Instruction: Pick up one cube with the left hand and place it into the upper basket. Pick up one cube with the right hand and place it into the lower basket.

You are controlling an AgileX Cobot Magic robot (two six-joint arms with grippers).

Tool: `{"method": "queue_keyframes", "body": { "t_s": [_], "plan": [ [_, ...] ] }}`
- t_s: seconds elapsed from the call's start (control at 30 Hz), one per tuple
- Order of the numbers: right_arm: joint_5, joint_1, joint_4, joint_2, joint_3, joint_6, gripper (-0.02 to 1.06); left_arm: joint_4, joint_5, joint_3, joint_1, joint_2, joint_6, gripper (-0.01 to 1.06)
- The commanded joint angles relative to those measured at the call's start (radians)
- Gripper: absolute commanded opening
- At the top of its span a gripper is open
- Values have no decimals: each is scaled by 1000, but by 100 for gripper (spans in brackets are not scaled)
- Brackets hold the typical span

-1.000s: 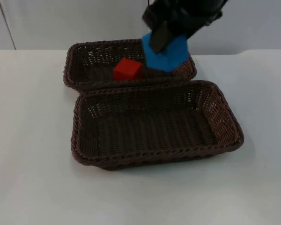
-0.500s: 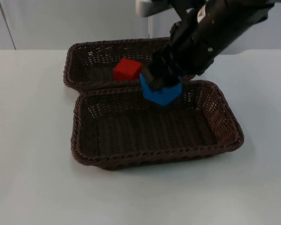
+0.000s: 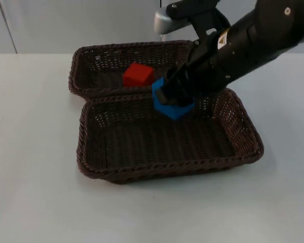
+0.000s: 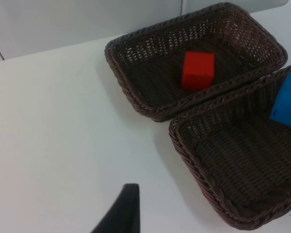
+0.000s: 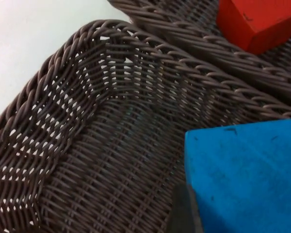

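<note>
The right gripper (image 3: 168, 96) hangs over the far part of the lower basket (image 3: 245, 152), its jaws closed on the blue cube (image 3: 172, 107), which sits tilted and off the woven floor; I judge the cube is held inside the rim so it can drop cleanly once released. The blue cube (image 5: 245, 177) is plain, matte and sharp-edged, with faint scuffs. The red cube (image 3: 138, 75) already rests on the floor of the upper basket (image 3: 78, 83), so the left arm's share looks done. The left gripper (image 4: 119, 213) waits above the white table (image 3: 30, 177), well apart from both baskets; whether its jaws are open I cannot tell.
</note>
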Motion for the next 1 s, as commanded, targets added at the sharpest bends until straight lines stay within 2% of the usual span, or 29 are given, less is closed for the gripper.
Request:
{"method": "queue_keyframes", "body": {
  "t_s": [0.0, 0.27, 0.53, 0.6, 0.8, 0.87, 0.97],
  "plan": [
    [-47, 5, 6, -10, 13, 1, 0, 2, -3, 6, -4, -4, -8, 99],
    [-126, 5, 13, -6, 63, 28, 0, 0, -3, 6, -4, -4, -8, 99],
    [-162, 5, 13, 59, 63, 56, 0, 0, -3, 6, -4, -4, -8, 99],
    [-181, 5, 13, 87, 63, 91, 0, 0, -3, 6, -4, -4, -8, 99],
    [-181, 5, 13, 139, 63, 106, 0, 0, -3, 6, -4, -4, -8, 99],
    [-181, 5, 13, 143, 63, 106, 1, 0, -3, 6, -4, -4, -8, 99],
    [-167, 5, 13, 153, 63, 106, 15, 0, -3, 6, -4, -4, -8, 99]
  ]
}}
